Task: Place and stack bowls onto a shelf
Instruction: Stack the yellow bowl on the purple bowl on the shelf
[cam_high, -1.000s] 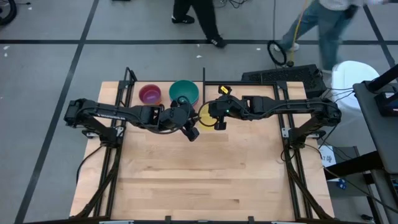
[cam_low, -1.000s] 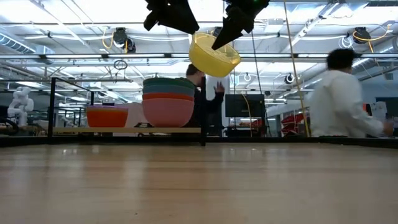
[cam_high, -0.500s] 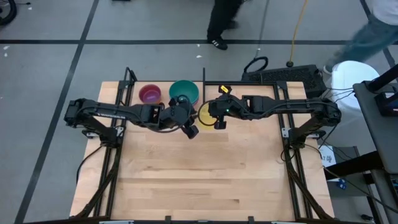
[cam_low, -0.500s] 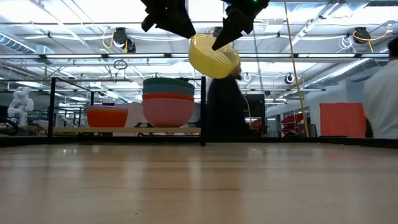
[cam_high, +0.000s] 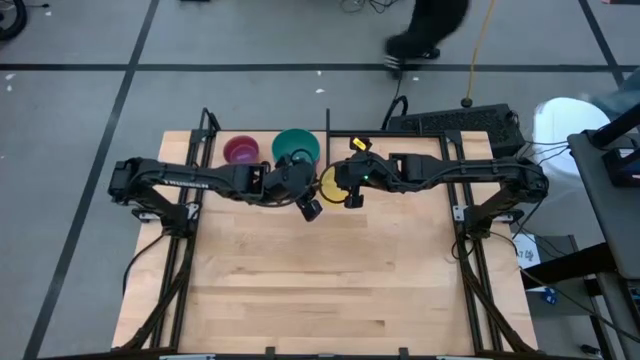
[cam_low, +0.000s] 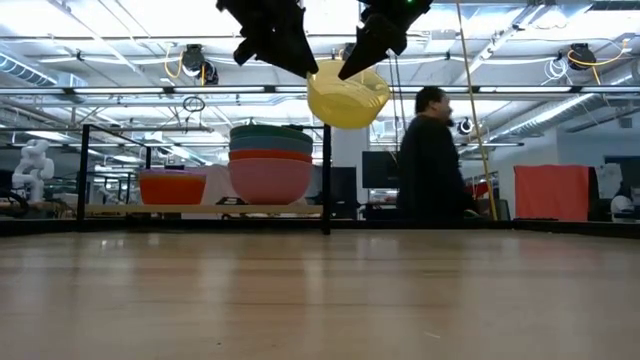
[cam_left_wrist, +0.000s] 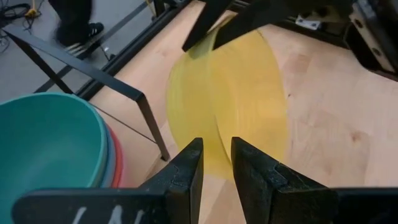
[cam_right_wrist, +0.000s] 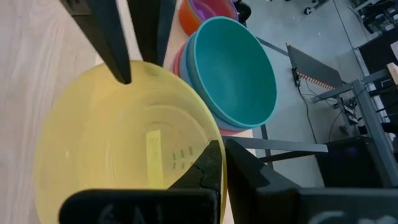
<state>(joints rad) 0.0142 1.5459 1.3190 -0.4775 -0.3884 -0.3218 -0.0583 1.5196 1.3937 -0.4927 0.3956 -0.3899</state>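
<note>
Now the yellow bowl (cam_low: 347, 96), pinched at its rim by the right pincer (cam_right_wrist: 217, 163), has levelled beside the shelf (cam_low: 205, 210); the left pincer (cam_left_wrist: 216, 163), slightly parted, has closed in for handover, we judge.

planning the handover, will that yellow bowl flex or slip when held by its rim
The yellow bowl looks thin and translucent, so probably light and a little flexible. The right tool is shut on its rim alone and it hangs tilted, so it could pivot. Its smooth plastic may slip.

yellow bowl (cam_left_wrist: 227, 99) blurred, person (cam_high: 428, 25) cut off
</note>
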